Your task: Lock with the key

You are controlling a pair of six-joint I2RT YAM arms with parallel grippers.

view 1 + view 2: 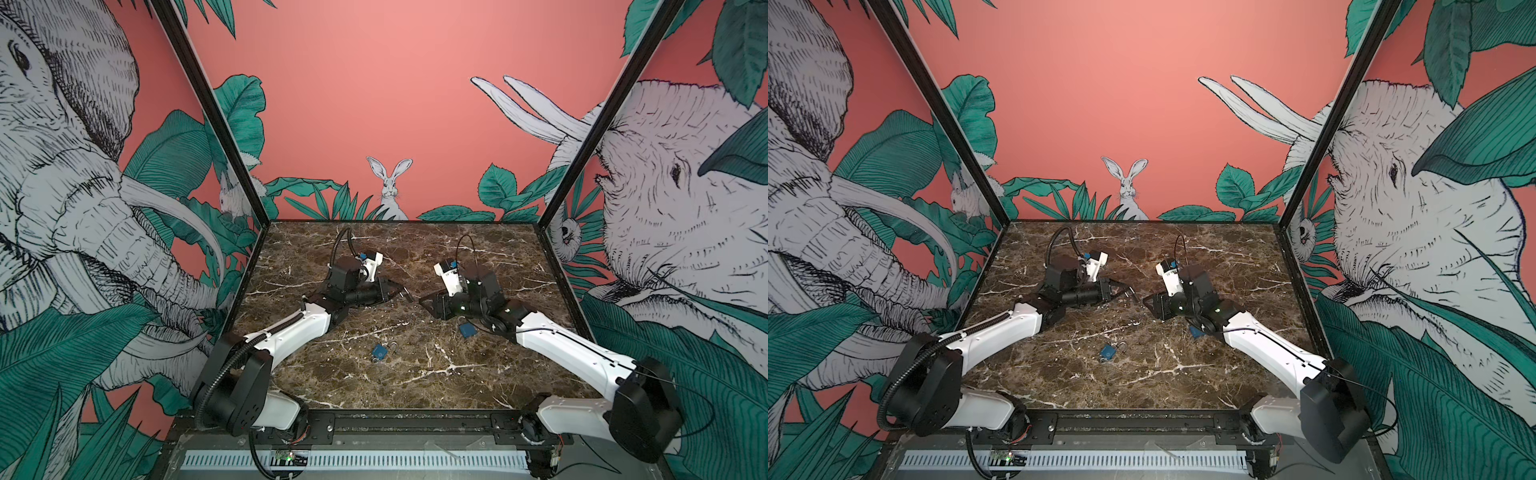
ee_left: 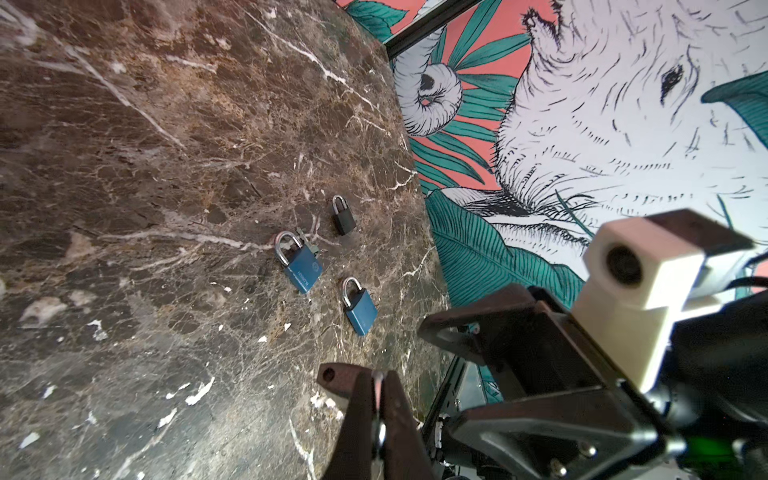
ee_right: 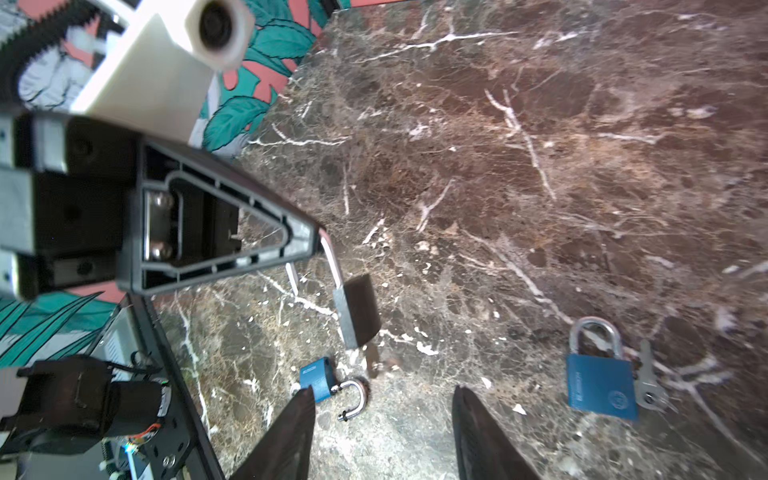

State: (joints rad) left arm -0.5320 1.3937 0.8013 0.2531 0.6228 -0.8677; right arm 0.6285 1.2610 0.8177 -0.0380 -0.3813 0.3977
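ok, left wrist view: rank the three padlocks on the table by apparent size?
1. Larger blue padlock.
2. Smaller blue padlock, close behind, though it looks farther from the camera.
3. Black padlock, clearly smallest. It lies farthest off, so part of that may be distance.

Dark brown marble tabletop (image 1: pixel 436 374), coral mural walls (image 1: pixel 395 83) with elephants (image 1: pixel 62 187), rabbit (image 1: pixel 390 187), green leaves (image 1: pixel 174 153).
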